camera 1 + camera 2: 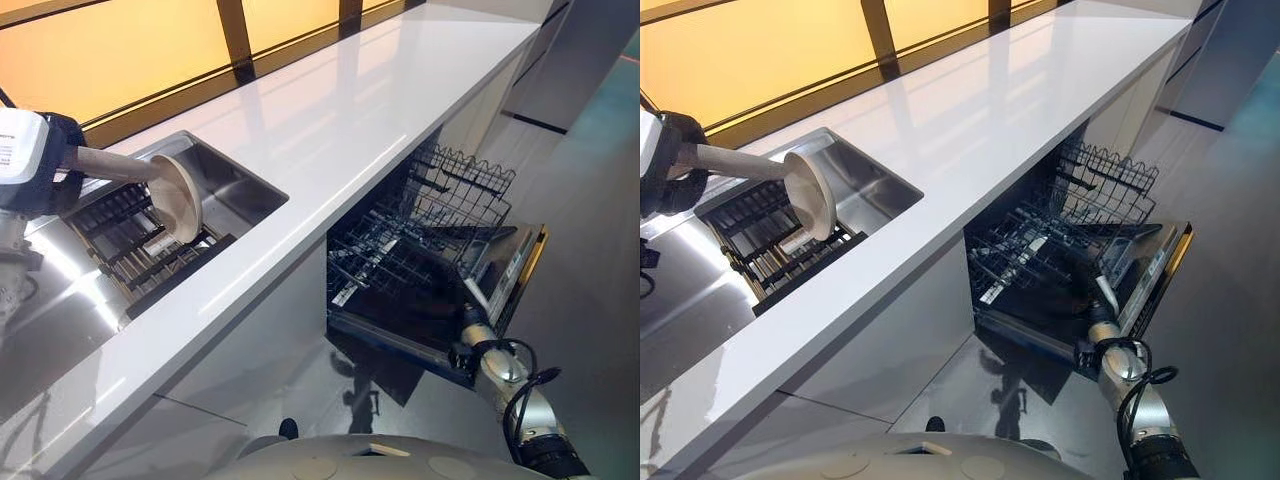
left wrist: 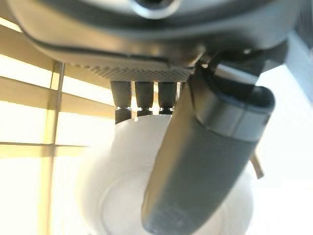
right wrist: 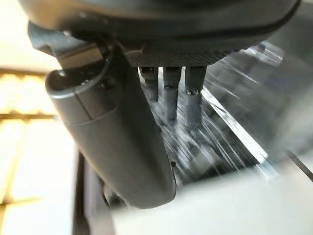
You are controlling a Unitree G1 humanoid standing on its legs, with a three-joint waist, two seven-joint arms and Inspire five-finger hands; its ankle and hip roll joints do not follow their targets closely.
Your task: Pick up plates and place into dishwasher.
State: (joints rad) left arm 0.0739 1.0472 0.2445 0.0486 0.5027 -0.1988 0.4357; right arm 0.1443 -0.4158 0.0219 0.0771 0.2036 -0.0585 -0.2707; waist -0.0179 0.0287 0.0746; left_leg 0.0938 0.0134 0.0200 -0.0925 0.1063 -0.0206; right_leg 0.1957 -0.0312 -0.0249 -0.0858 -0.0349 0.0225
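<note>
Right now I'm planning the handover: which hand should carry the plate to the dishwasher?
Left. The left hand already grips the plate above the sink rack; the right hand sits empty at the dishwasher rack.

No readable text, number or sign anywhere. The white cover at the left wrist carries a few lines of small print, too fine to make out. The dishwasher door has a pale panel at its outer edge, and nothing legible shows on it.
</note>
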